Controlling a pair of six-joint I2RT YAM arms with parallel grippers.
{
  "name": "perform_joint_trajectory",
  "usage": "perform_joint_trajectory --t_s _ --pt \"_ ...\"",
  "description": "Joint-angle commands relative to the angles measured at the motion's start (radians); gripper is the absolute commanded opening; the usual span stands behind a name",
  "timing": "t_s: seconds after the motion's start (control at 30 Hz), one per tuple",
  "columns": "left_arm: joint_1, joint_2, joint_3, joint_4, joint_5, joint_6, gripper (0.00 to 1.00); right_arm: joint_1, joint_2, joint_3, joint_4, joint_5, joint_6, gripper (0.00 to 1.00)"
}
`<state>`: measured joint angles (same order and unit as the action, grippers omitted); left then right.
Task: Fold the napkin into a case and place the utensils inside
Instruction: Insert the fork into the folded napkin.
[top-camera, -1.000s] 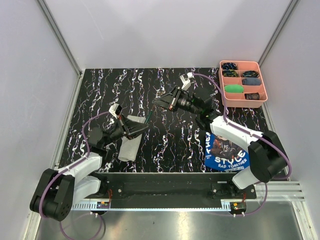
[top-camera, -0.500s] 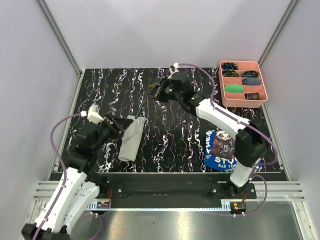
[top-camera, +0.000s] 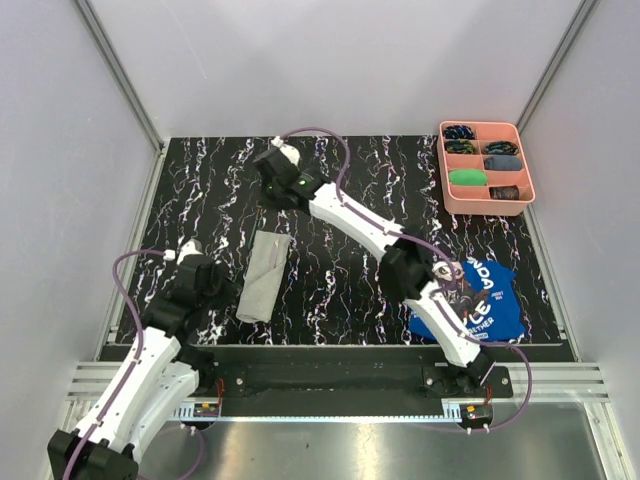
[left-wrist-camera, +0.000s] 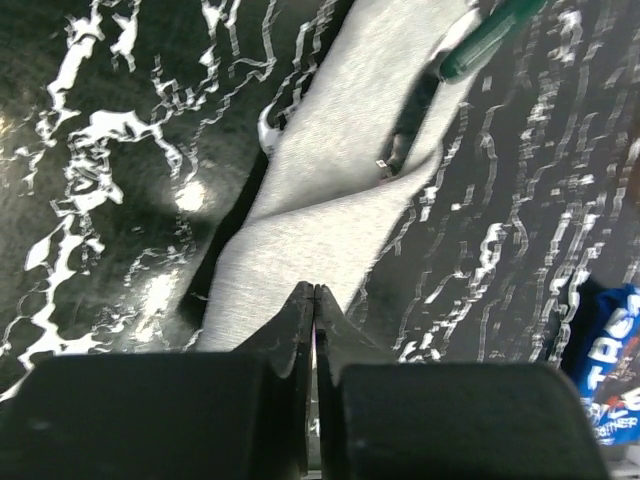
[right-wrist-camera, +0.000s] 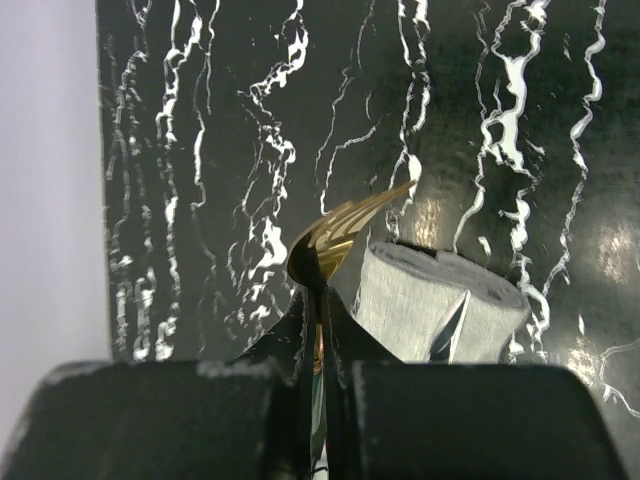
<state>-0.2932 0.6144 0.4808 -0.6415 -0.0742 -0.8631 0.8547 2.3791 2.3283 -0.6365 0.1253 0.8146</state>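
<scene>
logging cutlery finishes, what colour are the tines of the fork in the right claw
Gold; the fork shows its tines best in the right wrist view, past the right claw.

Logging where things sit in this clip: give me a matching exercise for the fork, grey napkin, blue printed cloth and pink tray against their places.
1 fork
2 napkin
3 blue printed cloth
4 pink tray

A far right corner
B near edge, right side
C in the right gripper
D folded, left of centre

Pairs: 1-C, 2-D, 3-B, 4-A
</scene>
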Motion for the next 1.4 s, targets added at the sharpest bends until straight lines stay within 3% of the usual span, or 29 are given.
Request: perform_joint_trajectory --t_s 0.0,0.27,0.8,1.37 --pt "0.002 0.021 -0.028 0.029 -0.013 -0.002 0.0 0.049 0.15 0.363 -0.299 0.135 -0.072 0.0" --pt "0.002 -0.004 -0.105 0.089 0.091 -0.028 0.0 0.067 0.181 0.319 -0.315 0.136 -0.074 0.0" --pt "0.002 0.036 -0.171 0.103 0.102 -0.102 0.0 0.076 0.258 0.353 -0.273 0.119 -0.107 0.0" --pt "0.002 0.038 -0.176 0.103 0.077 -0.096 0.0 0.116 0.21 0.267 -0.313 -0.013 0.011 0.0"
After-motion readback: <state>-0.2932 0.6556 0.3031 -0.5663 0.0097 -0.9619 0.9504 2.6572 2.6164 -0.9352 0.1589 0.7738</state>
